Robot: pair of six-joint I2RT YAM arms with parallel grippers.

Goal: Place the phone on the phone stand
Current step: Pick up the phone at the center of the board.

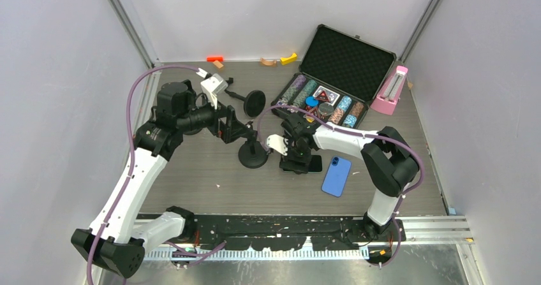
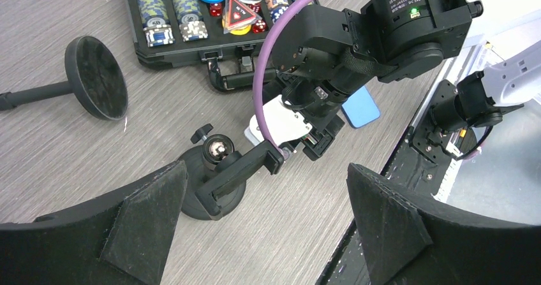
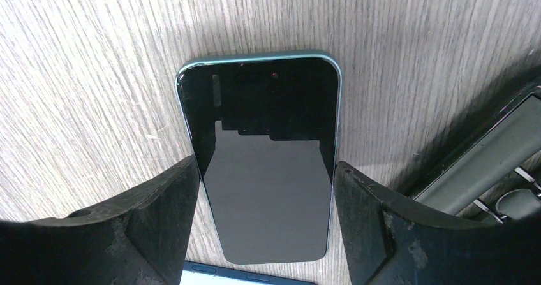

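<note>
Black glass up, the phone [image 3: 261,106] lies flat on the wood-grain table [image 3: 83,74]. It fills the middle of my right wrist view and sits just right of centre in the top view. My right gripper [image 3: 266,165] straddles it with one finger [image 3: 159,221] against each long edge, closed across its width. The phone rests on the table, not lifted.

A blue phone [image 1: 336,176] lies back-up just to the right of the gripper in the top view, and its rim shows along the bottom edge of my right wrist view.

The phone stand [image 1: 253,152] is upright just left of the phone, its round base on the table. In my left wrist view its clamp arm reaches toward the right gripper. My left gripper [image 2: 266,170] hangs near the stand from the left of the frame, jaws spread wide and holding nothing.

A second stand [image 1: 249,100] lies tipped on its side above the first, near the upper centre. An open case of poker chips [image 1: 338,74] sits at the upper right, and a pink object [image 1: 390,90] stands beside it against the right wall.
</note>
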